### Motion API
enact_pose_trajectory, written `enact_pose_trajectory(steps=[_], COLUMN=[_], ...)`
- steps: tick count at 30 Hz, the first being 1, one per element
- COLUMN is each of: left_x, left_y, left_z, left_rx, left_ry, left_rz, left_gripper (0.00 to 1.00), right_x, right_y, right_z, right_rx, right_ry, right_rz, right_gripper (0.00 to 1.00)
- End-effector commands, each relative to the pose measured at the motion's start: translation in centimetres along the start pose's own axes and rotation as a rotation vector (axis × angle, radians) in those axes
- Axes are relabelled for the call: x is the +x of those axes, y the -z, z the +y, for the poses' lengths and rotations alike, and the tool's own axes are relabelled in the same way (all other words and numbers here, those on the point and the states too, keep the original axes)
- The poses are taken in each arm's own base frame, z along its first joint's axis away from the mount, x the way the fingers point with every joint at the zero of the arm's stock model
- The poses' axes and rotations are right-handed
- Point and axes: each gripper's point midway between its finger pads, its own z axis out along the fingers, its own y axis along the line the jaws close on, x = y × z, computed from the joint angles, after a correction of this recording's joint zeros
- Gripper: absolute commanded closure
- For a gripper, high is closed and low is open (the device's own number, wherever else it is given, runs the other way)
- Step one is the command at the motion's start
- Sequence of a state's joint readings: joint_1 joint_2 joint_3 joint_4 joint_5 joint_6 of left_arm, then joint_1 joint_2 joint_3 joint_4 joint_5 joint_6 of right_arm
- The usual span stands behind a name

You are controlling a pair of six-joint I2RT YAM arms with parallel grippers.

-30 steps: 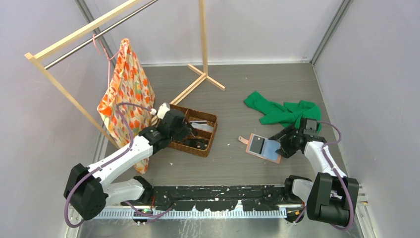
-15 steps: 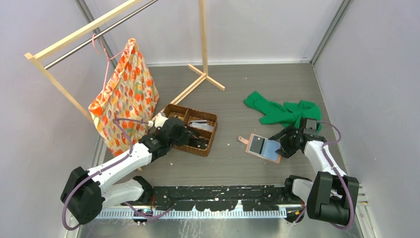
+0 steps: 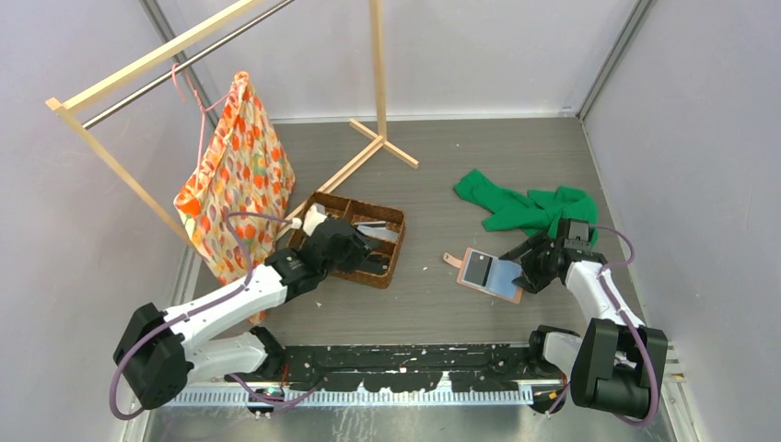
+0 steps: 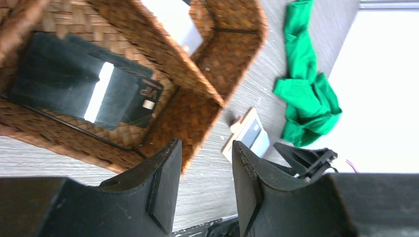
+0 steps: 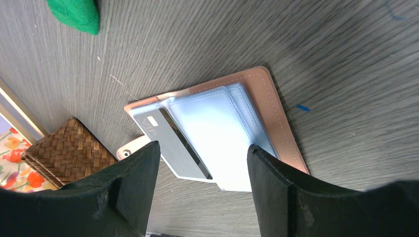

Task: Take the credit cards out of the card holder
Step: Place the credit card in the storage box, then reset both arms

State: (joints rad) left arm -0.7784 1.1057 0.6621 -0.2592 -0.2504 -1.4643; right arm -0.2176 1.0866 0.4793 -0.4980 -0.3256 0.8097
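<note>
Card holder [image 5: 271, 101] lies open on counter [image 5: 321, 44]. Right jaws spread over it, apparently clear; left jaws spread, empty, near basket [image 4: 192, 111].

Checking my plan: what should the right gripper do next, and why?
Probably lower the right gripper and pinch the free edge of the dark card: the card holder lies open, the card partly tucked under a pale sleeve, beneath the open jaws.
</note>
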Motion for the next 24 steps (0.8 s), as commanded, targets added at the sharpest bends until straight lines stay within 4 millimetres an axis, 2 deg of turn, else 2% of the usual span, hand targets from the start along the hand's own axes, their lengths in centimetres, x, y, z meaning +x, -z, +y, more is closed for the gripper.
enact_pose_trajectory(steps=[1,7,12,17,18,19,24], left_x=[-1.5,-1.8,-0.8,0.9,1.3,1.4,0.5], left_y=[2.7,4.4,5.0,5.5,5.7,6.0,7.3], left_z=[-5.0,-9.0,-12.6,-15.4,-15.9,-16.5,-17.5], left_rx=[0.131,0.216,0.276,0.359,0.390,0.415,0.429], left_ry=[-0.057,-0.241,-0.443,-0.677,-0.730,-0.782,-0.931], left_rz=[-0.071,-0.106,-0.076,0.005,0.021,0.027,0.000], left_gripper=[0.57,0.57,0.57,0.58,0.58,0.58,0.57], right_x=[-0.9,-1.4,-2.6,-4.9,-5.6,-6.3,-8.0], right_y=[0.6,1.8,4.6,10.2,11.5,13.3,19.1], right_z=[0.8,1.9,3.9,6.8,7.3,8.1,10.1], right_rx=[-0.010,-0.028,-0.057,-0.078,-0.072,-0.081,-0.078], right_ry=[0.028,0.051,0.108,0.223,0.245,0.268,0.322], right_rz=[-0.028,-0.048,-0.117,-0.258,-0.301,-0.352,-0.512], right_gripper=[0.30,0.28,0.21,0.11,0.03,0.00,0.00])
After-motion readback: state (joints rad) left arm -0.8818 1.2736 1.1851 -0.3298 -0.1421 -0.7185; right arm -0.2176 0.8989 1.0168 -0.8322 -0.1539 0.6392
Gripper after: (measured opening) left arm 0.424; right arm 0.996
